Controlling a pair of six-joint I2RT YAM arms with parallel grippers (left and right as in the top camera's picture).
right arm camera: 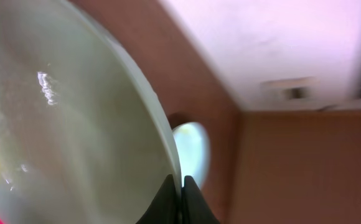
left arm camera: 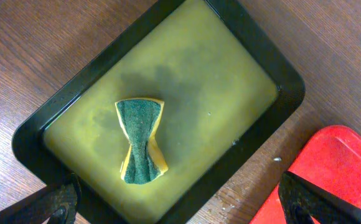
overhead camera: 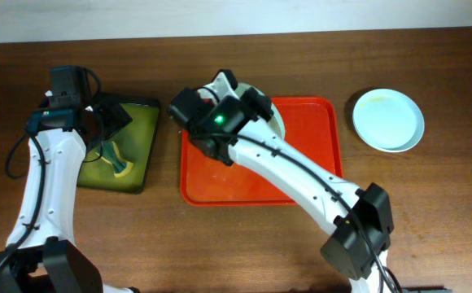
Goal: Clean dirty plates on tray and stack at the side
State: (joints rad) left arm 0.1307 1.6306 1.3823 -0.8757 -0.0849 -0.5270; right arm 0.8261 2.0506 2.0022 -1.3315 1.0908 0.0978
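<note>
My right gripper point(right arm camera: 182, 180) is shut on the rim of a white-cream plate point(right arm camera: 62, 118) with a faint yellowish smear and holds it tilted on edge. From overhead this plate point(overhead camera: 224, 81) is at the far left corner of the red-orange tray point(overhead camera: 313, 130), mostly hidden under my right gripper point(overhead camera: 242, 99). A pale mint-blue plate point(overhead camera: 388, 120) lies on the table right of the tray, and it shows past the held plate in the right wrist view point(right arm camera: 193, 146). My left gripper point(left arm camera: 183, 202) is open and empty above a sponge point(left arm camera: 140, 140). No third plate is in view.
The green and yellow sponge point(overhead camera: 118, 159) lies on the olive-green floor of a black-rimmed tray point(left arm camera: 274, 68), point(overhead camera: 142, 175) left of the red tray. A corner of the red tray point(left arm camera: 336, 162) shows in the left wrist view. My right arm crosses the red tray diagonally.
</note>
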